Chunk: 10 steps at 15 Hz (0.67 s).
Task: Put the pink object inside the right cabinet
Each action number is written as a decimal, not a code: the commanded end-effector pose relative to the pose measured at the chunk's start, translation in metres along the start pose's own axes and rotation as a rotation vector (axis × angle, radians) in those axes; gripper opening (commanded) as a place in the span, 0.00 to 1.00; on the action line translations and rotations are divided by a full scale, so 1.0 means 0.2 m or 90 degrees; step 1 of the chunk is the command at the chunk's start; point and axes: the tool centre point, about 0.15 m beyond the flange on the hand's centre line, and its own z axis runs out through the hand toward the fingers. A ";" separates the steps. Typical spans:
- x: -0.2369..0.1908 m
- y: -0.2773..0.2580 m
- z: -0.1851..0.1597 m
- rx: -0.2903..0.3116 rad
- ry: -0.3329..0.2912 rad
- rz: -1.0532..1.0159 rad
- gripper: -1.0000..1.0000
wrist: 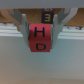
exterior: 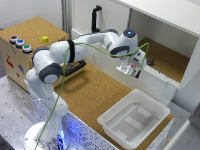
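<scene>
**A:** What does the pink object (wrist: 41, 39) look like to us?

**B:** In the wrist view we see a small block. It looks pink-red, and it has big black letters on it. One face shows an H. The face below shows a D. The picture is a bit blurry, so we cannot read more than that.

**A:** And where is it?

**B:** It sits right between the two fingers (wrist: 21, 28) of the end effector (wrist: 41, 31). One finger presses on each side of the block. So the end effector is closed around the pink object and holds it up in the air.

**A:** Can we see the block from the other camera?

**B:** Not well. In the exterior view the end effector (exterior: 132, 68) is small and fuzzy, and we cannot pick out the block there.

**A:** Where is the end effector, then?

**B:** It hangs at the front edge of the right cabinet (exterior: 167, 57), just above its low white front wall. The cabinet has white walls, a thick white top and a brown cork floor. A white tub (exterior: 134, 118) stands on the cork counter (exterior: 87, 92) nearby, below the arm.
</scene>
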 end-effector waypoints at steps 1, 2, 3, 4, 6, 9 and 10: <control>0.24 0.39 0.06 0.084 -0.055 -0.002 0.00; 0.26 0.44 0.07 0.079 -0.044 0.006 0.00; 0.27 0.47 0.08 0.078 -0.034 0.014 0.00; 0.28 0.49 0.08 0.077 -0.026 0.019 0.00; 0.33 0.53 0.12 0.077 -0.021 0.018 0.00; 0.40 0.56 0.18 0.078 -0.012 0.016 0.00; 0.43 0.57 0.20 0.078 -0.007 0.014 0.00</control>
